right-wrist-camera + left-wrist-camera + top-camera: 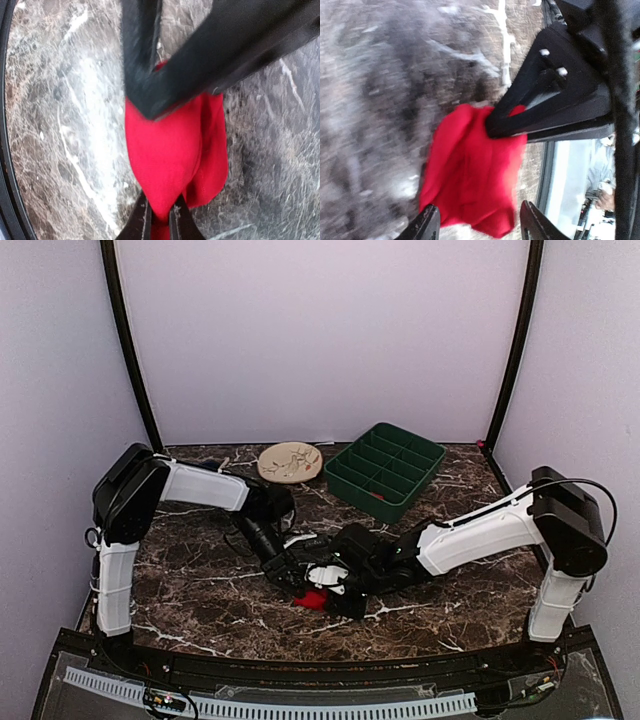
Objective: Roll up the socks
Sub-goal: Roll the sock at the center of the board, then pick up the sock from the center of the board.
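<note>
The socks show as one bright red fabric bundle [312, 598] on the dark marble table, near the front middle; I cannot tell whether it is one sock or two. My right gripper [160, 200] is shut on a fold of the red bundle [170, 155]. It shows in the left wrist view as black fingers [545, 110] pinching the bundle's top edge. My left gripper [479, 206] stands open, its fingertips on either side of the lower end of the red bundle [470, 175] without clamping it. From above, the left gripper [298, 568] and right gripper [338, 585] meet over the bundle.
A green compartment tray [385, 470] stands at the back right with a small red thing [378, 495] in one cell. A round beige plate [290, 461] lies at the back middle. The table's front edge [320, 652] runs just below the bundle.
</note>
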You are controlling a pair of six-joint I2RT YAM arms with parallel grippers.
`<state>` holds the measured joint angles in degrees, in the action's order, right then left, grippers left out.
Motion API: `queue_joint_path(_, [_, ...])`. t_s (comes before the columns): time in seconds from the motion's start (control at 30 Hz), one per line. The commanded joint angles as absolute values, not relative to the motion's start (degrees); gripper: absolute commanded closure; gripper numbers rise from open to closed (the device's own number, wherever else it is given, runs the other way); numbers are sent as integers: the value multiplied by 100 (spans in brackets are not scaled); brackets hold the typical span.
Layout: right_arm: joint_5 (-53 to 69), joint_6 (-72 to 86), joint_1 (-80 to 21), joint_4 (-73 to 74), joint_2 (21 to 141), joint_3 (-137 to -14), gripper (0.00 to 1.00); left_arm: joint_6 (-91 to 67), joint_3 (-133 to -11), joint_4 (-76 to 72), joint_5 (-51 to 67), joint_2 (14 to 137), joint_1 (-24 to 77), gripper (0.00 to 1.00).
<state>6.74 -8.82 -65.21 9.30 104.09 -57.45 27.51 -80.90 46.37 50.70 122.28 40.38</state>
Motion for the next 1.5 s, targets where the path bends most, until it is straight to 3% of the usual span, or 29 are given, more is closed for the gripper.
queue_joint_path(0.0, [870,-715,-6426,1267,10585,-5833,94,2540,-7863,4215,4193,11918,3849,43])
queue_joint_path(0.47, [1266,-642,-6312,1576,10746,-6091,94,2000,-6970,2714,2391,10884,3757,44])
queue_joint_path(0.67, [1932,-583,-6107,1898,10869,-6320,94,1770,-6180,1779,2113,10073,3785,50])
queue_joint_path(0.93, [2999,-473,-5738,2413,11243,-6881,94,2307,-4888,546,1026,8912,4533,53])
queue_joint_path(1.27, [3870,-356,-5388,2690,11523,-7172,93,2784,-4079,-247,767,8062,5215,53])
queue_joint_path(1.47, [3927,-369,-5388,2824,11632,-7305,92,3105,-4219,-75,947,8266,5554,51])
